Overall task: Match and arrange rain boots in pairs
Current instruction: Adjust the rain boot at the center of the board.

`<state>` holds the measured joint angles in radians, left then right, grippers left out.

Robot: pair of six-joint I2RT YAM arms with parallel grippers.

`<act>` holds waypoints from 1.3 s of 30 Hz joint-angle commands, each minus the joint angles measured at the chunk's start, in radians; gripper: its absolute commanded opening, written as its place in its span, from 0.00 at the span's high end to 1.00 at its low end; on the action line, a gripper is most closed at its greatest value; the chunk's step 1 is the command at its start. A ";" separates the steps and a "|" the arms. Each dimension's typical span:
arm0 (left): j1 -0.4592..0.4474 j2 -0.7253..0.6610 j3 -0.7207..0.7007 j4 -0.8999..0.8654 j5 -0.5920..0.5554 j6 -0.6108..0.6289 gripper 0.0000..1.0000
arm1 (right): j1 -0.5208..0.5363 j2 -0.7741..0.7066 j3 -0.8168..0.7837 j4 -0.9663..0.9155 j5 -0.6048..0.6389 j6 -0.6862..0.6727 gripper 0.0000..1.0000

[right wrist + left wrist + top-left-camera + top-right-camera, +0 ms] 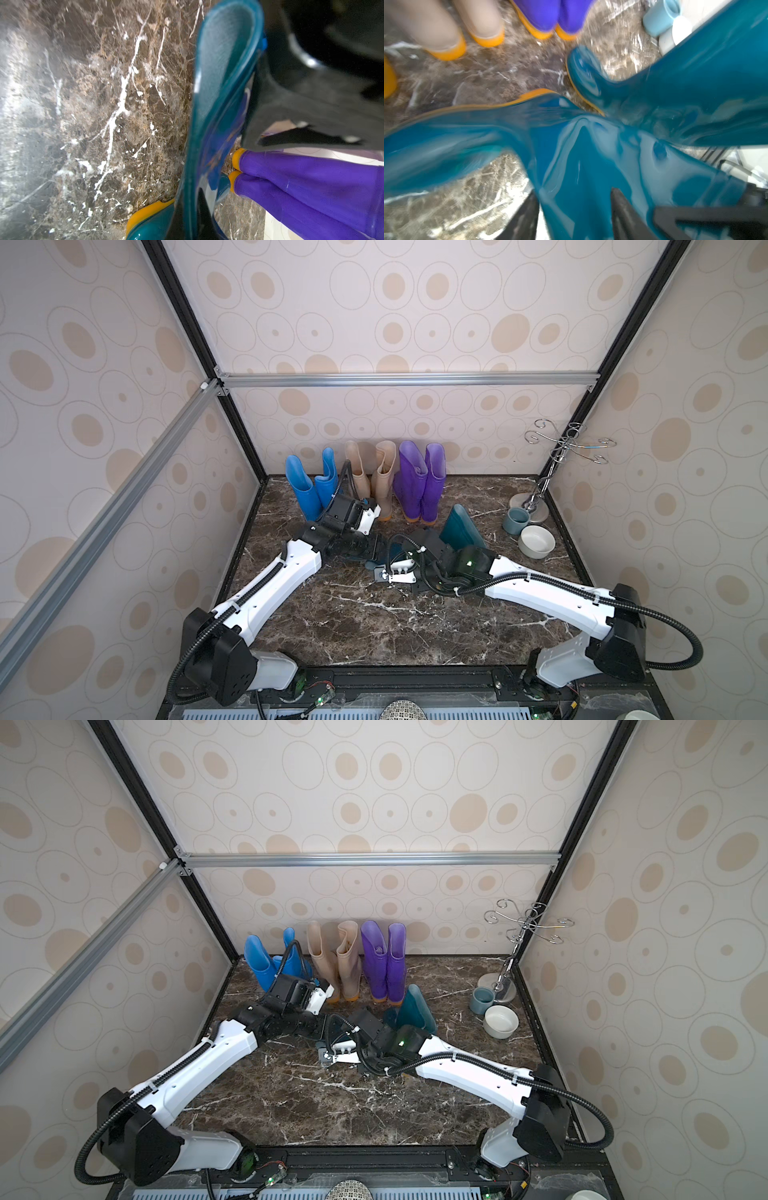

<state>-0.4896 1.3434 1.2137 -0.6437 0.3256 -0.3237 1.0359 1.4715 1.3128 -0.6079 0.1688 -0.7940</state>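
Both arms stretched low over the desk (374,626), wrists nearly meeting. Top views hid the fingertips (wrists in the way). In the blurry left wrist view I saw the left end effector (574,192) apart, astride the nearer teal boot (581,155). The right end effector (191,207) was clamped on its shaft wall. The other teal boot (461,526) leaned near the purple pair (419,485).

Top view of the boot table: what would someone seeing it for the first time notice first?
Probably the tidy row along the back: blue boots, beige boots and purple boots, standing in pairs. Next, the left arm and right arm meet in the middle, and a dark teal boot sticks up behind the right one. A chrome hook stand gleams in the far right corner.
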 commanded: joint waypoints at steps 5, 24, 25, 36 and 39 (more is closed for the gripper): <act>0.046 -0.126 0.099 0.095 -0.244 0.009 0.19 | 0.010 0.034 0.192 -0.243 -0.137 0.185 1.00; 0.051 -0.254 0.019 0.226 -0.330 0.006 0.14 | -0.062 0.372 0.850 -0.785 -0.201 0.667 1.00; 0.052 -0.256 0.018 0.228 -0.331 0.005 0.14 | -0.075 0.383 0.873 -0.802 -0.211 0.699 1.00; 0.051 -0.259 -0.024 0.280 -0.272 -0.028 0.14 | -0.158 0.379 0.928 -0.840 -0.287 1.040 1.00; 0.052 -0.252 -0.039 0.296 -0.254 -0.041 0.14 | -0.162 0.386 0.928 -0.846 -0.257 1.098 1.00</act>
<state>-0.4450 1.0954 1.1778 -0.3901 0.0414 -0.3370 0.8753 1.8828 2.2009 -1.4429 -0.0845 0.1921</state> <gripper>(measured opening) 0.856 0.072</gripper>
